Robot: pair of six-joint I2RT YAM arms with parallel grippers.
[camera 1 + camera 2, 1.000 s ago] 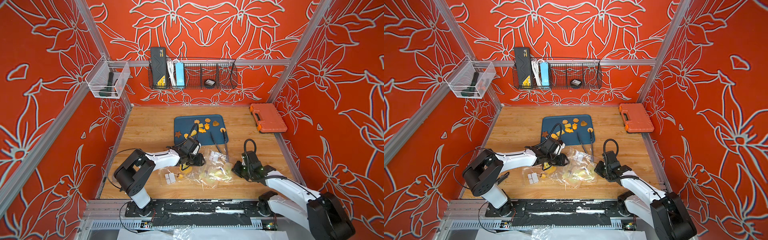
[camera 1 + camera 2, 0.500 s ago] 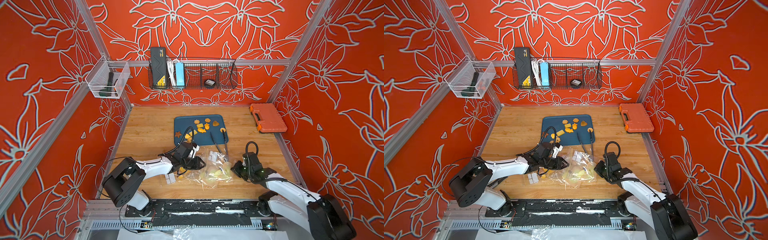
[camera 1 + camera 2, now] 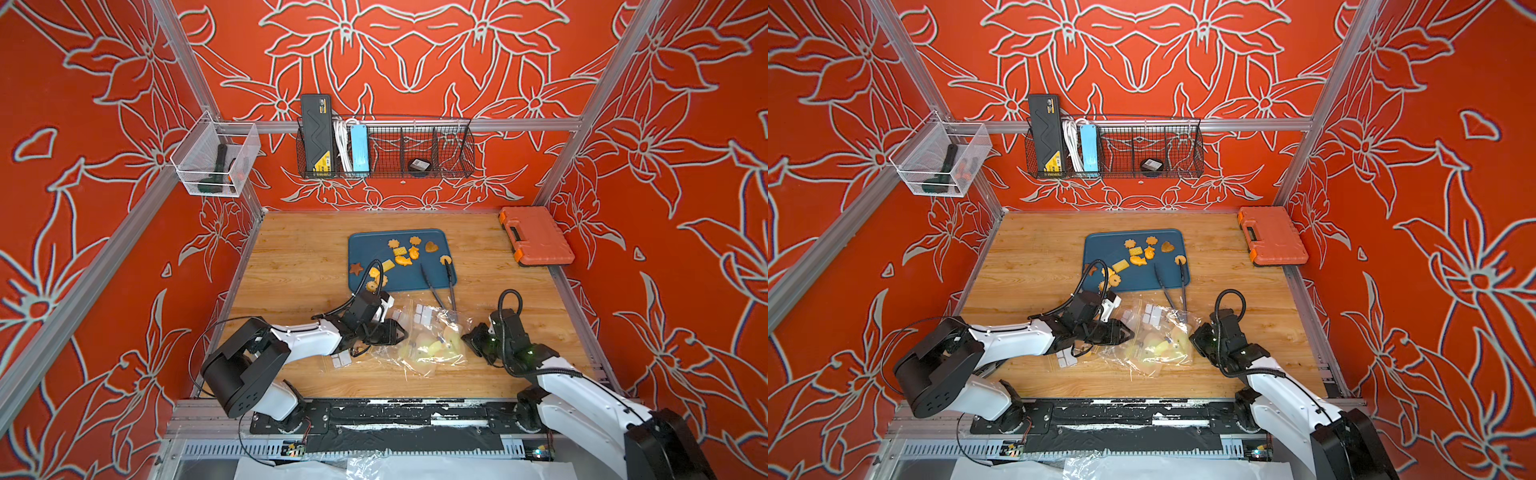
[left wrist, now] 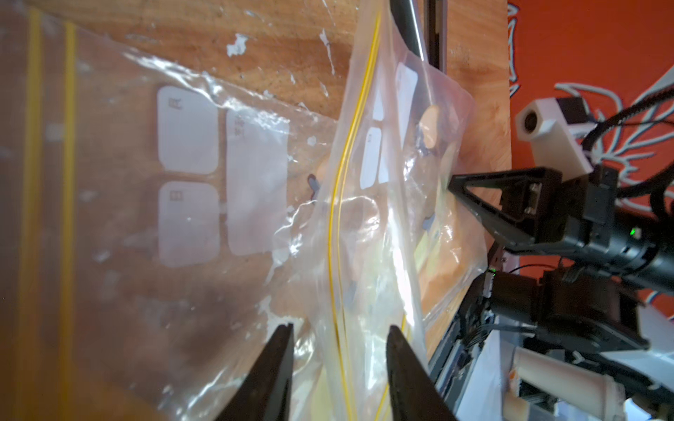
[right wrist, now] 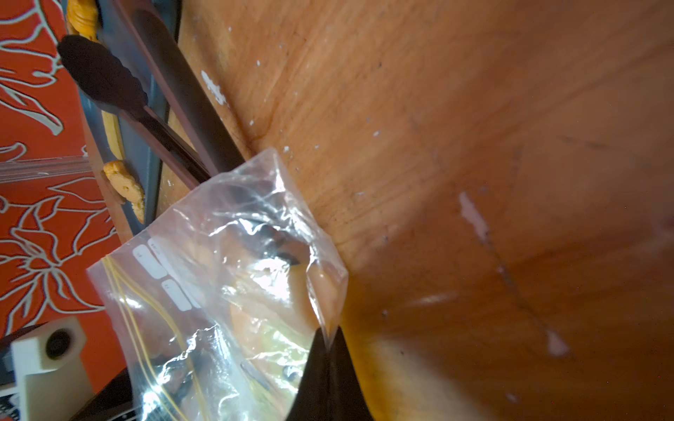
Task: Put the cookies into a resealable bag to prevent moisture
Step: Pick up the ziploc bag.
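The right gripper (image 5: pixel 327 333) is seen clamped tight on a corner of the resealable bag (image 5: pixel 237 291), while the fingers of the left gripper (image 4: pixel 339 328) are held apart with the bag's yellow zip edge standing between them, unpinched. The bag is found crumpled on the wooden table (image 3: pixel 299 266) between the two grippers, just beside the blue tray (image 3: pixel 365 249) on which the cookies (image 3: pixel 402 260) are scattered, and black tongs (image 3: pixel 436 286) are laid from the tray to the bag.
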